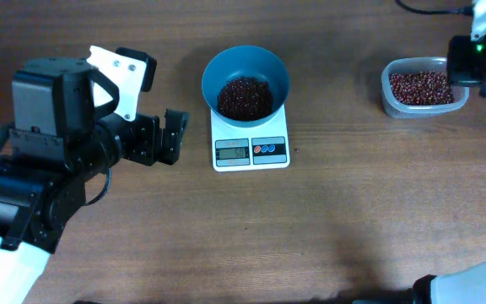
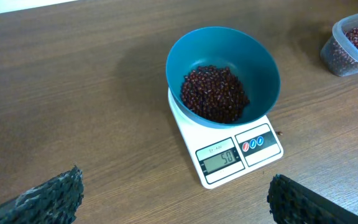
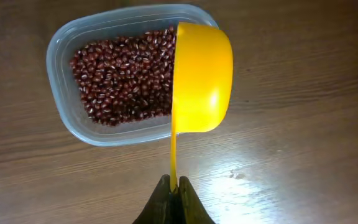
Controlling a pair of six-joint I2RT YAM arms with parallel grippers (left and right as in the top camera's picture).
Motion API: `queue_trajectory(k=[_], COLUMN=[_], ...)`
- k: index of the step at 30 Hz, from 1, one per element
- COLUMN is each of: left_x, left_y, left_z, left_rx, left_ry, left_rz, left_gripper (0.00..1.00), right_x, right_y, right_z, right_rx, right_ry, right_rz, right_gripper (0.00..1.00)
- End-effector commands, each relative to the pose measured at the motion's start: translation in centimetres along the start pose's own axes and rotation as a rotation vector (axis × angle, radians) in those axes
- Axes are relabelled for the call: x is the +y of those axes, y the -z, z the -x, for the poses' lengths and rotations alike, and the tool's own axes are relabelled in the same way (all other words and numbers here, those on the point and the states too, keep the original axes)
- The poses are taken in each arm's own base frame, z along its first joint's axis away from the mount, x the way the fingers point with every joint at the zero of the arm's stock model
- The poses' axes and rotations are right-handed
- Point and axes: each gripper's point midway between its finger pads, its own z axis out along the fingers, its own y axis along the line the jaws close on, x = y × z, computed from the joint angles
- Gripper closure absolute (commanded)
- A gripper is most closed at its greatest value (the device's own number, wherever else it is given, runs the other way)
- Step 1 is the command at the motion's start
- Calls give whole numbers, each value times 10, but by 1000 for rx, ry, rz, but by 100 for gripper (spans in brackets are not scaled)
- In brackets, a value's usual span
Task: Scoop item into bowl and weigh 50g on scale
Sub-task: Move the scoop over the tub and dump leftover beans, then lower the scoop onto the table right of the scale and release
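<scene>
The teal-blue bowl (image 1: 245,80) stands on the white scale (image 1: 250,149) and holds a heap of reddish-brown beans (image 1: 244,97). In the left wrist view the bowl (image 2: 224,74) sits on the scale (image 2: 235,155), whose display reads 50. My left gripper (image 1: 175,135) is open and empty, left of the scale; its fingers frame the view (image 2: 176,198). My right gripper (image 3: 173,190) is shut on the handle of a yellow scoop (image 3: 201,78), turned on its side over the right end of the clear tub (image 3: 64,56). From overhead the right gripper (image 1: 471,61) hides the scoop.
The clear tub of beans (image 1: 418,88) stands at the far right of the wooden table (image 1: 353,219); it also shows at the top right of the left wrist view (image 2: 353,43). A black cable (image 1: 429,10) lies at the back right.
</scene>
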Motion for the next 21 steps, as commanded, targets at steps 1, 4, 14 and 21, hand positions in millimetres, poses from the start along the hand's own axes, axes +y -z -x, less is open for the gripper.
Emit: queue_trajectory(k=[1,4,14,21], left_x=[-1,-1,-1,-1], left_y=[1,1,1,1], left_z=[3,3,3,3], left_rx=[-9,-9,-9,-8], left_ry=[-14,-14,-14,-14], left_rz=[-7,-7,-7,-7], left_gripper=[1,1,1,1], right_x=[7,31,90,107], right_y=[0,8,193,110], right_z=[3,16,32,-80], right_rx=[-6,-60,-536,-141], right_ry=[46,-34,43,-97], right_rz=[-25,119,645,666], right_gripper=[96,96,96,96])
